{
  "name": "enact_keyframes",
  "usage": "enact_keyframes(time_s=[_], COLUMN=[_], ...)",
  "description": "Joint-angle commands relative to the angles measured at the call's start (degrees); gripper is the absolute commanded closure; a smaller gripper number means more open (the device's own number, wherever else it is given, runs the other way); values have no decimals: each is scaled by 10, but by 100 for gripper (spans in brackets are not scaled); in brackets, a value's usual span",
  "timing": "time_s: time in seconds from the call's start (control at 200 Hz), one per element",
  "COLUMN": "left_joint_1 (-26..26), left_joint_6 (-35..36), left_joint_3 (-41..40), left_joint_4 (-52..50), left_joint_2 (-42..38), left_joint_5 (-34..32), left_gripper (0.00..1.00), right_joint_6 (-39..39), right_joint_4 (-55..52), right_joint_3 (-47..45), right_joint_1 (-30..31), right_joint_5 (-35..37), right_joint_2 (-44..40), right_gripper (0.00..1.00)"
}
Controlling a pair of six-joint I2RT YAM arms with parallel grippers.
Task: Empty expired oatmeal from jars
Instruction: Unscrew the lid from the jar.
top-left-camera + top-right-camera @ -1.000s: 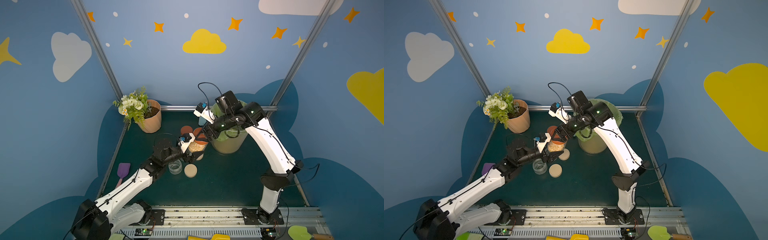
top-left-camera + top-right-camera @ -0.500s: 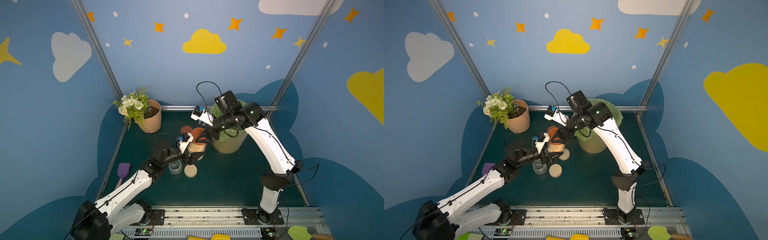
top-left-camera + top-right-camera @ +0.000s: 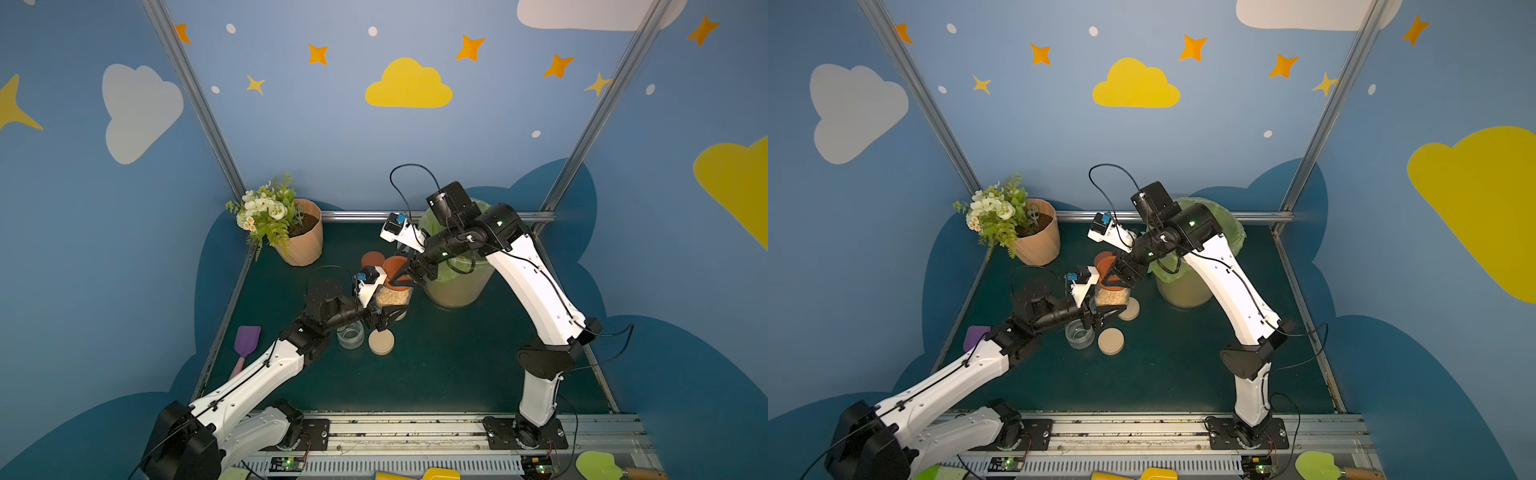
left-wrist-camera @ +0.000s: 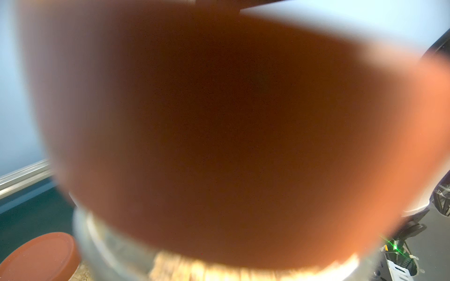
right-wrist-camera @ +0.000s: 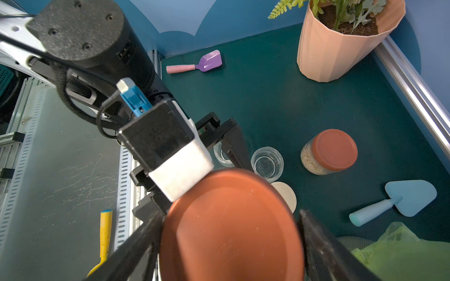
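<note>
The right gripper (image 5: 229,245) is clenched on a rust-red round screw lid (image 5: 226,209), with a black finger (image 5: 142,243) pressed to each side of its rim. In both top views the disc sits tilted between them.

Directly beneath the lid is the clear cylindrical jar (image 3: 393,296) it belongs to. The jar is upright, its long axis vertical, and is filled most of the way with pale tan oatmeal (image 3: 1112,296). The blurred left wrist view shows the lid's outer side close up, on the jar's mouth. Whether the thread is fully clear I cannot tell.

The left gripper (image 3: 385,317) lies low on the opposite side, its jaws straddling the jar's lower body. It looks clamped on the jar, holding it up above the dark green table (image 3: 436,374). The lid's way off is therefore straight up along the jar's axis.

Just beside the jar, on the right arm's side, stands the tall beige bin with a green liner (image 3: 461,293). The right arm is nearer to it, yet the jar is in the left gripper, which I judge must tip the jar that way.

Further out sit an empty open clear jar (image 5: 267,164), a loose beige lid (image 3: 381,341) and a second closed jar with a rust-red lid (image 5: 328,152).
</note>
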Motion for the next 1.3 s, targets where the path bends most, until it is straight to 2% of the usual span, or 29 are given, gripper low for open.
enact_keyframes(time_s=[0.0,0.23,0.375,0.576,0.811,1.297], left_joint_1=[9,10,11,12,14,14], left_joint_6=[-27,-33,-35,-37,-42,-64], left_joint_3=[31,28,29,28,28,13], left_joint_4=[145,144,138,140,145,167], left_joint_2=[-37,-42,-42,-47,-43,-37], left_joint_5=[-4,-4,-2,-2,1,6], left_gripper=[97,97,97,97,97,97], right_joint_6=[-15,-10,-13,-11,-12,16], right_joint_4=[-85,-90,-89,-93,-95,-45], right_joint_3=[-9,-13,-17,-30,-33,-30], right_joint_1=[-7,-4,-5,1,5,0], right_joint_5=[37,69,54,87,70,53], right_joint_2=[21,27,30,38,46,40], right_gripper=[43,42,42,41,39,41])
